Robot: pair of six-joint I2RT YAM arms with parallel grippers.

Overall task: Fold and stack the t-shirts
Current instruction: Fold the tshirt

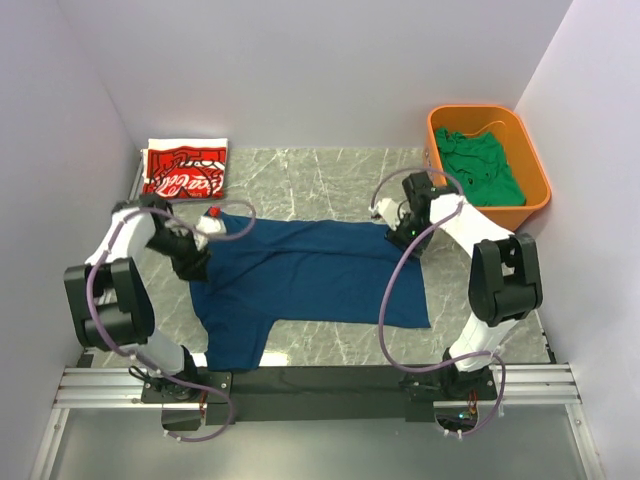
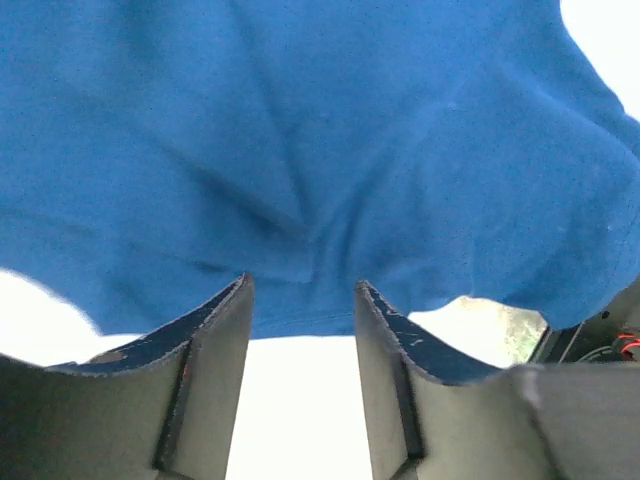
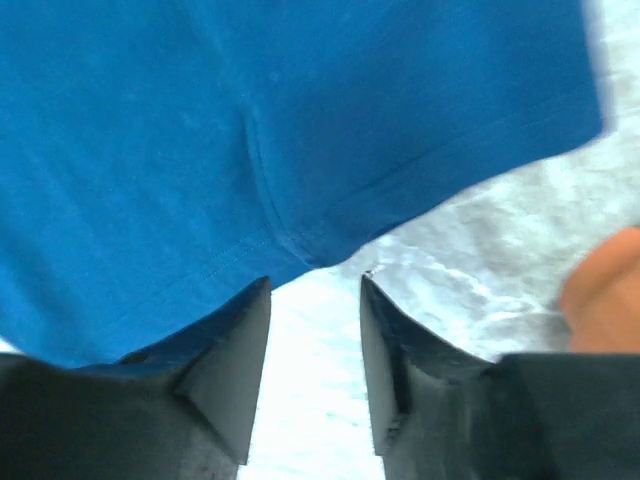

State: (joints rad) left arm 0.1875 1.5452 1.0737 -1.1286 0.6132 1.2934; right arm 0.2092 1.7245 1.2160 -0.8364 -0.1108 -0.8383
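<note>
Navy tee [image 1: 310, 275] lies spread at the centre of the table [image 1: 330, 175]. Your left gripper [image 2: 300, 285] is moving over its left side and right gripper [image 3: 315, 280] near its far right corner, jaws narrowly parted, nothing pinched. Probably moving to lift the tee for folding.

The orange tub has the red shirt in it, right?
No. The tub holds the green shirt. The red shirt lies folded outside it, at the back left. The top view shows this.
</note>
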